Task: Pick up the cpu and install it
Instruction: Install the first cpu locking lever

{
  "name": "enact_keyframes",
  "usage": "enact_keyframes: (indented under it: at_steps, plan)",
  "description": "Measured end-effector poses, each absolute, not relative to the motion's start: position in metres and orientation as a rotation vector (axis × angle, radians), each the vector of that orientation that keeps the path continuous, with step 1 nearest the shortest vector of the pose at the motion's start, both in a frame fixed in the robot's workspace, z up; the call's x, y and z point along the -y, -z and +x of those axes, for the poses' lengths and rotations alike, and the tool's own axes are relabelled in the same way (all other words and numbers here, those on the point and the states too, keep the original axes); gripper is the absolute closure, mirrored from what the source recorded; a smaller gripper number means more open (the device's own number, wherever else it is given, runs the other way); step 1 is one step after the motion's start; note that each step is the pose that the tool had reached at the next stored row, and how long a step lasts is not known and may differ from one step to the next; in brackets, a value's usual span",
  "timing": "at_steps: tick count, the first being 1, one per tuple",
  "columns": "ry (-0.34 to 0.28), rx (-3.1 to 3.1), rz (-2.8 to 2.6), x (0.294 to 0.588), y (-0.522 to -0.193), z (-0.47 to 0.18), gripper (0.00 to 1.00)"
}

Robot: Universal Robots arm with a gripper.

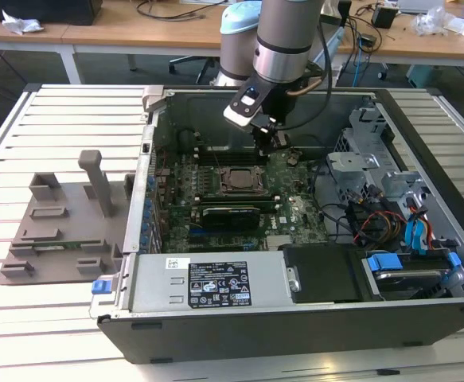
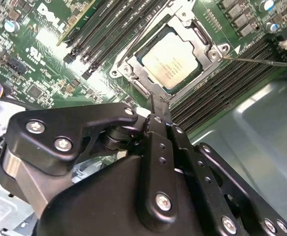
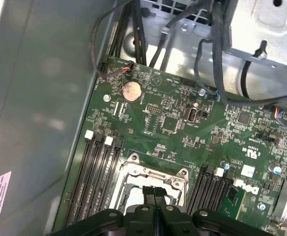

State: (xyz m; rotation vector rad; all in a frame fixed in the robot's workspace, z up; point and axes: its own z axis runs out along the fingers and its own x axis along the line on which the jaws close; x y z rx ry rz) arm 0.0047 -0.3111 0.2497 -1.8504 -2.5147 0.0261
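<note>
The arm [image 1: 283,36] comes down from the top edge of the exterior view, and its silver and grey wrist [image 1: 278,68] stands nearly upright. Under the wrist the black gripper [image 1: 268,140] points straight down. In both wrist views its two fingers [image 3: 147,192] [image 2: 159,116] lie pressed together, with a thin seam between them.

Silvery square cpu [image 2: 175,59], lying flat inside socket frame [image 2: 128,69]
</note>
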Motion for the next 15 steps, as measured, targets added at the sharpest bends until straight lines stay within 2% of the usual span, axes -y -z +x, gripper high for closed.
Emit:
enact_keyframes:
  at_steps: [15]
  plan:
    - [-0.028,2.628,-1.688,0.3111,-0.2497,0.0047,0.89]
